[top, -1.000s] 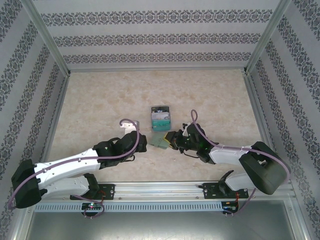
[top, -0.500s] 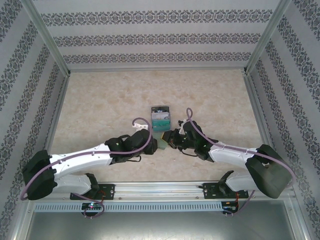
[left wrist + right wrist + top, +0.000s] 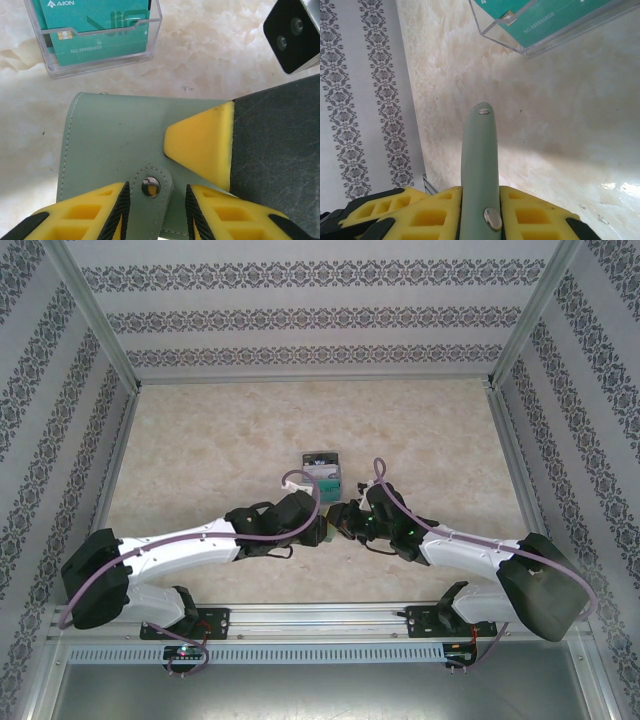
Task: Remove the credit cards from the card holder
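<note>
Right wrist: right tool (image 3: 480, 202) pinches card holder (image 3: 479, 145).

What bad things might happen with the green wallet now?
The right gripper pinches the wallet near one edge, so a tug may twist it or slip it loose.
The left gripper straddles the small snap tab; its fingers may slide off it.
The clear box of cards sits close beyond the wallet and might get bumped.
</note>
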`<state>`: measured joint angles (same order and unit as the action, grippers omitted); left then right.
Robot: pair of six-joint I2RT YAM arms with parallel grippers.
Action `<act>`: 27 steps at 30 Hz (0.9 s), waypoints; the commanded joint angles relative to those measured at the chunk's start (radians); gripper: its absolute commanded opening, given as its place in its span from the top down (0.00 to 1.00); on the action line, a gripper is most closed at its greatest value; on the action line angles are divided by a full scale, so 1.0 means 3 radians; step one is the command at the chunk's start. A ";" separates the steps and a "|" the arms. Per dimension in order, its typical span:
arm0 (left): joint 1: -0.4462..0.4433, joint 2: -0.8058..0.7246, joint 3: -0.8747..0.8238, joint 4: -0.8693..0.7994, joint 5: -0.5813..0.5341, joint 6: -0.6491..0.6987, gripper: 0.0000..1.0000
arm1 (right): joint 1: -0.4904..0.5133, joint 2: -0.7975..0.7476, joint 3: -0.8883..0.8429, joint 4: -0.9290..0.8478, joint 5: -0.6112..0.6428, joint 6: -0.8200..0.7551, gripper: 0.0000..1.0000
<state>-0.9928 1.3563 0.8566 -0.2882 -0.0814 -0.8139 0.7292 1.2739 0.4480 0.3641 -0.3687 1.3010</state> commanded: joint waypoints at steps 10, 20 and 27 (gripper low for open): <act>0.0047 0.0218 0.0278 -0.0478 -0.0493 0.0048 1.00 | 0.0048 -0.0136 0.0067 0.0070 0.0004 -0.0088 1.00; 0.0146 -0.0140 0.0050 -0.0789 -0.0830 -0.0435 1.00 | -0.0052 -0.0343 -0.0140 -0.0062 0.0208 -0.0061 1.00; 0.0144 -0.0152 0.0074 -0.0812 -0.0833 -0.0518 1.00 | -0.0058 -0.0346 -0.0120 -0.0108 0.0230 -0.0092 1.00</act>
<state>-0.9676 1.3201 0.8791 -0.4507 -0.2314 -0.9417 0.7158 1.1870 0.4229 0.3660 -0.3153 1.2980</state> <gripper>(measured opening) 0.044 0.184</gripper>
